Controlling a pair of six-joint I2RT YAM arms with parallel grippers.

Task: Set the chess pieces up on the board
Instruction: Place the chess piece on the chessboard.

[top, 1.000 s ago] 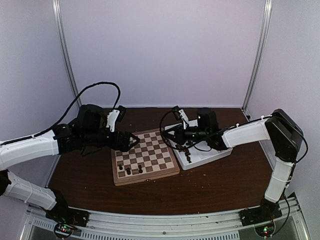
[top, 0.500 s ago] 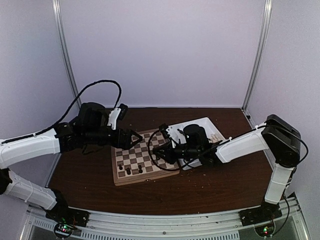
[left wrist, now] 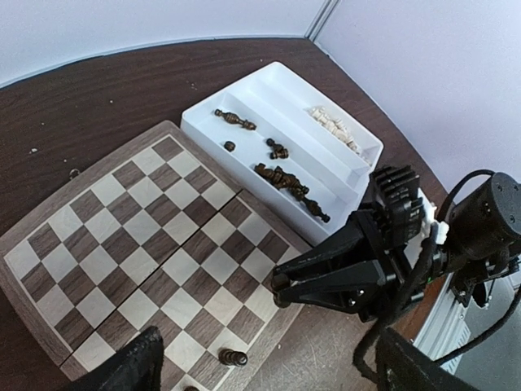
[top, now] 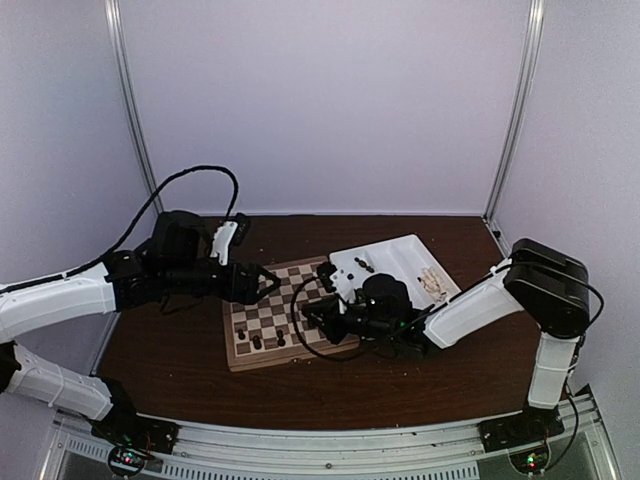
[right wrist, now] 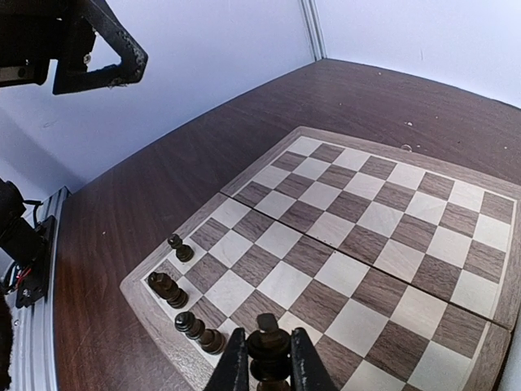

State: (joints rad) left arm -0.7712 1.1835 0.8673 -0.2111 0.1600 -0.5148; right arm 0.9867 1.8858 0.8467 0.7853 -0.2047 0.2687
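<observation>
The board (top: 300, 290) lies at table centre. Three dark chess pieces (top: 258, 341) stand along its near-left edge; in the right wrist view they are a small one (right wrist: 179, 247), a broad one (right wrist: 167, 289) and a taller one (right wrist: 195, 328). My right gripper (top: 310, 320) is shut on a dark chess piece (right wrist: 269, 350) and holds it upright just above the board's near edge (right wrist: 366, 228), right of those three. My left gripper (top: 265, 283) is open and empty, hovering over the board's far-left part (left wrist: 122, 244). The right gripper also shows in the left wrist view (left wrist: 281, 292).
A white compartmented tray (top: 395, 250) stands right of the board. It holds several dark pieces (left wrist: 281, 175) in its near compartments and pale cream pieces (left wrist: 334, 126) in its far-right one. Black cables loop off both wrists. White walls enclose the brown table.
My right gripper has swung left from the tray to the board's near edge, carrying the dark piece. The left arm has hardly moved.
</observation>
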